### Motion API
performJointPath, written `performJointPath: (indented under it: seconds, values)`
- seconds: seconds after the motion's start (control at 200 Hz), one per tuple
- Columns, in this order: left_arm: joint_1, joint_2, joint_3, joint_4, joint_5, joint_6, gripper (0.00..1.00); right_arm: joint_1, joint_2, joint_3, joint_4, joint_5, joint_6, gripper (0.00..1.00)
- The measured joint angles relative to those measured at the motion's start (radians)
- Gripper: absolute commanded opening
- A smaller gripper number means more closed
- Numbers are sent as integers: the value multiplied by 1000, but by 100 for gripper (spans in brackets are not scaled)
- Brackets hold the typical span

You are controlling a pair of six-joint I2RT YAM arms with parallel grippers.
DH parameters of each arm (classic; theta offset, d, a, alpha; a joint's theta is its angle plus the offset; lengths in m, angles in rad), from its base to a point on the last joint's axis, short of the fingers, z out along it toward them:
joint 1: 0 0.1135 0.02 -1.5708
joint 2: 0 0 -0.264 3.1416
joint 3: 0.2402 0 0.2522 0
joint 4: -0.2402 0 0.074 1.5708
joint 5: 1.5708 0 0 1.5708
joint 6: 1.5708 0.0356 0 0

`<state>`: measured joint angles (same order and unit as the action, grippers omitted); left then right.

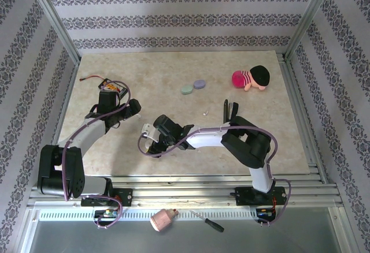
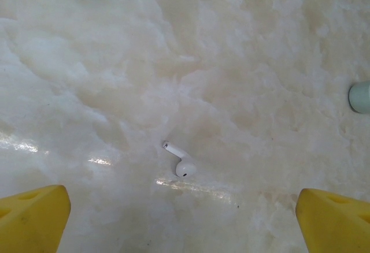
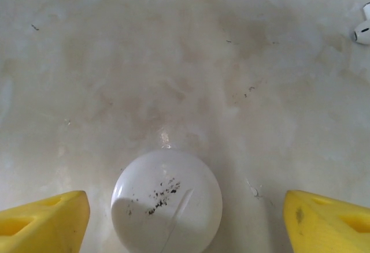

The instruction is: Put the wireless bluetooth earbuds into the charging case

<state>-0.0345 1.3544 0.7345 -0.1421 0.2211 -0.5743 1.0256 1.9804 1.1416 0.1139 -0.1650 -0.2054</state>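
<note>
Looking through the left wrist camera, I see a white stemmed plastic earbud (image 2: 180,162) lying on the pale marbled table (image 2: 243,62), just below the centre of the frame. It sits ahead of the left gripper (image 2: 182,221), whose yellow fingertips (image 2: 32,218) stand spread wide at the bottom corners with nothing between them. A mint-green rounded case (image 2: 359,97) pokes in at the right edge.

In the right wrist view, a white round pebble-like case (image 3: 166,201), marked with dark specks, rests at bottom centre inside the right gripper (image 3: 188,215). Its jaws are apart, with bare table showing on both sides of the case and neither pad touching it. A small white bud (image 3: 363,30) shows in the upper right corner; I cannot tell whether it is the same one.

From above, a lilac rounded case (image 1: 199,84) lies beside the mint one, above centre.
</note>
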Motion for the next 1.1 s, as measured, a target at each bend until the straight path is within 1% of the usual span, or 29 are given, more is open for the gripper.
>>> performJointPath:
  seconds: [0.2,0.31,0.375,0.48,0.54,0.625,0.73,0.829,0.949,1.099]
  values:
    - [4,-3,-9,1,14,0,99,-1,55,56,-43,-4,-23,74]
    - [4,-4,-11,4,18,0,99,-6,57,56,-59,-12,-35,65]
    - [4,-5,-13,6,21,0,99,-14,57,56,-64,-20,-38,61]
    - [5,-7,-16,10,26,0,99,-23,58,56,-73,-31,-42,60]
    - [5,-8,-16,11,30,0,99,-25,58,56,-74,-34,-42,56]
    - [6,-9,-17,15,33,0,99,-28,58,56,-74,-39,-50,54]
    - [11,-9,-17,18,37,0,99,-34,58,56,-73,-51,-59,46]
    - [11,-9,-17,19,41,1,99,-45,58,56,-72,-66,-61,44]
    - [11,-23,-23,19,45,10,99,-62,57,49,-64,-80,-69,44]
    - [11,-60,-24,22,82,45,99,-72,21,-8,-38,-82,-106,44]
